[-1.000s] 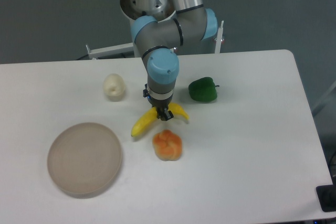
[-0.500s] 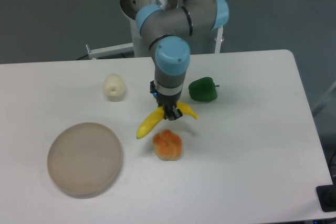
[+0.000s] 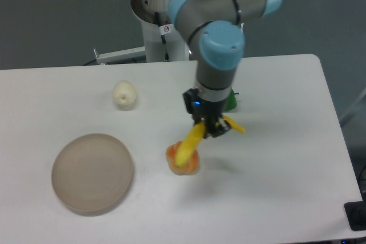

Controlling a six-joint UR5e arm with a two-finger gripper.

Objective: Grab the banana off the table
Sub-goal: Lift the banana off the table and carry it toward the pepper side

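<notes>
The bright yellow banana [image 3: 189, 144] hangs in the air above the white table [image 3: 274, 164], tilted, its lower left end in front of the orange fruit. My gripper [image 3: 211, 129] is shut on the banana's middle, pointing straight down. The banana's short right end [image 3: 235, 126] sticks out past the fingers. A faint shadow lies on the tabletop to the right of the orange fruit.
A lumpy orange fruit [image 3: 174, 158] sits on the table under the banana's lower end. The green bell pepper [image 3: 230, 102] is mostly hidden behind my wrist. A cream round object [image 3: 124, 94] lies at the back left, and a round beige-pink plate [image 3: 92, 172] at the front left.
The gripper has risen and moved right and toward the camera with the banana in it. The banana now overlaps the orange fruit in view, and the arm covers most of the pepper.
</notes>
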